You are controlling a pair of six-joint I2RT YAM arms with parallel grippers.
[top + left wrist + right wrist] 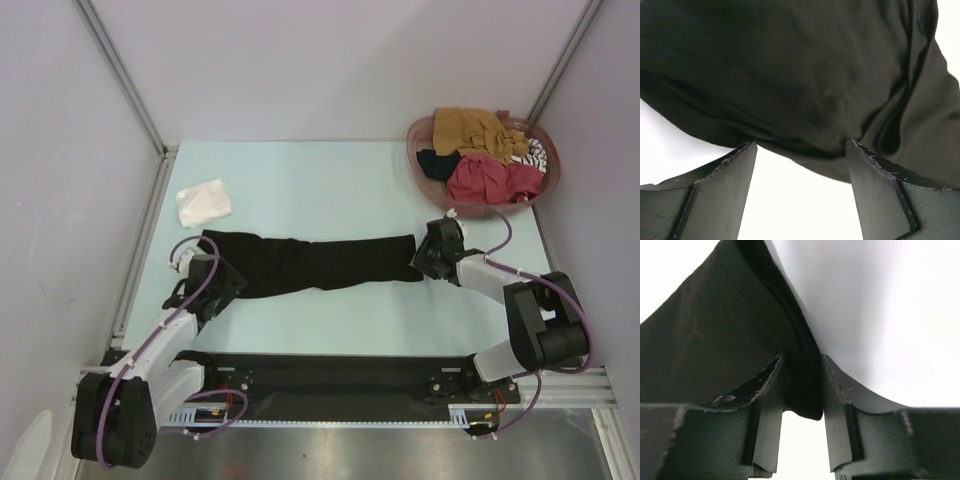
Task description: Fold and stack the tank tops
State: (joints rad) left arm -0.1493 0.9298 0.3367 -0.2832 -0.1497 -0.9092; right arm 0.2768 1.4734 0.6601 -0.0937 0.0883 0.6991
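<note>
From above, the black top lies as a long limp band between the left gripper and right gripper. The left wrist shows jaws wide, the matte hem just ahead, seemingly ungripped; it should close before both lift evenly. The right wrist shows jaws narrow, pinching a bunched edge.

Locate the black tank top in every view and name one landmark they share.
Top external: black tank top stretched sideways across the middle of the table.
Left wrist: fills the upper frame, just beyond the open left gripper.
Right wrist: upper left, its edge pinched in the right gripper.
Shared landmark: the pale table under the cloth.
</note>
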